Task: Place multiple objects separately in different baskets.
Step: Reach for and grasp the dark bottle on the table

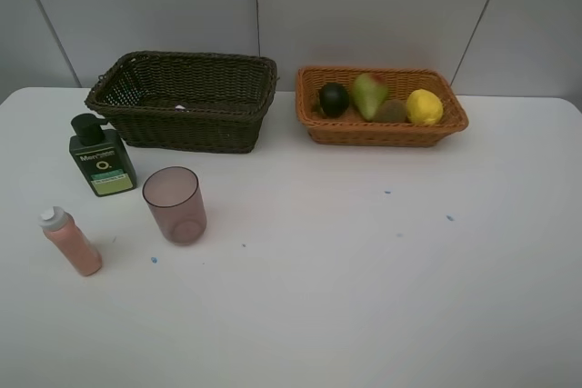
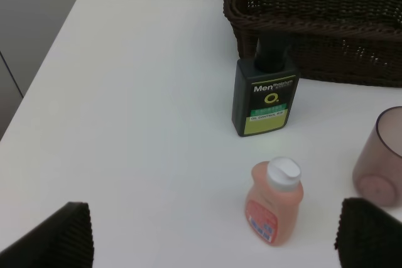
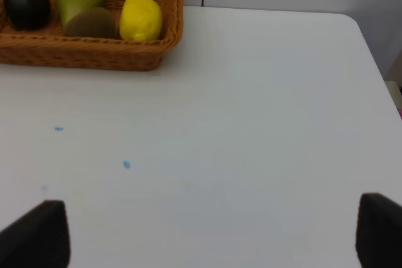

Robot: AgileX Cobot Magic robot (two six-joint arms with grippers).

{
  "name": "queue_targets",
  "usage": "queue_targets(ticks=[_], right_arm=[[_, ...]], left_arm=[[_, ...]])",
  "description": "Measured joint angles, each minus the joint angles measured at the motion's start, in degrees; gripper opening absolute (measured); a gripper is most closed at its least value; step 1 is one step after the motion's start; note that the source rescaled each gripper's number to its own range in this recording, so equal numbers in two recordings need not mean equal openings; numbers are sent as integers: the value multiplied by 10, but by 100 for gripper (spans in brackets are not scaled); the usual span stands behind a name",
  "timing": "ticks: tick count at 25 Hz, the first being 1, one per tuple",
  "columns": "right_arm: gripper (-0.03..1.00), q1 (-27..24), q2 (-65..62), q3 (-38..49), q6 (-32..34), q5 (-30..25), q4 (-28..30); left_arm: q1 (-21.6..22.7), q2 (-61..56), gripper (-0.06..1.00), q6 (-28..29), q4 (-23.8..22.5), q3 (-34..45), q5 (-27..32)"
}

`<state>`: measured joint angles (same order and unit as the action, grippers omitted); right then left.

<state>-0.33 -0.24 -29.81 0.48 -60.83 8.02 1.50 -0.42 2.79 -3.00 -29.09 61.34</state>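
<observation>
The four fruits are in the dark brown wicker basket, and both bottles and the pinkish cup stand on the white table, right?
Not quite. The exterior high view shows the four fruits in the orange-tan wicker basket, not the dark brown one. The rest holds.

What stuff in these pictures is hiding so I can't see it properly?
- High view: the floor of the dark basket is behind its front wall; a pale speck inside is too small to name.
- High view: the kiwi sits half behind the rim of the orange basket.
- Left wrist view: the edge cuts off the cup.
</observation>
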Motion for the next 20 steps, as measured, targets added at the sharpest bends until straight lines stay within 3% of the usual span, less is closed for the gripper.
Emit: queue_targets(ticks=[16, 20], right_arm=[[100, 0, 0, 0, 0, 0, 0], [100, 0, 0, 0, 0, 0, 0]], left_arm=[[0, 0, 100, 0, -1, 0, 0], [0, 0, 100, 0, -23, 0, 0]])
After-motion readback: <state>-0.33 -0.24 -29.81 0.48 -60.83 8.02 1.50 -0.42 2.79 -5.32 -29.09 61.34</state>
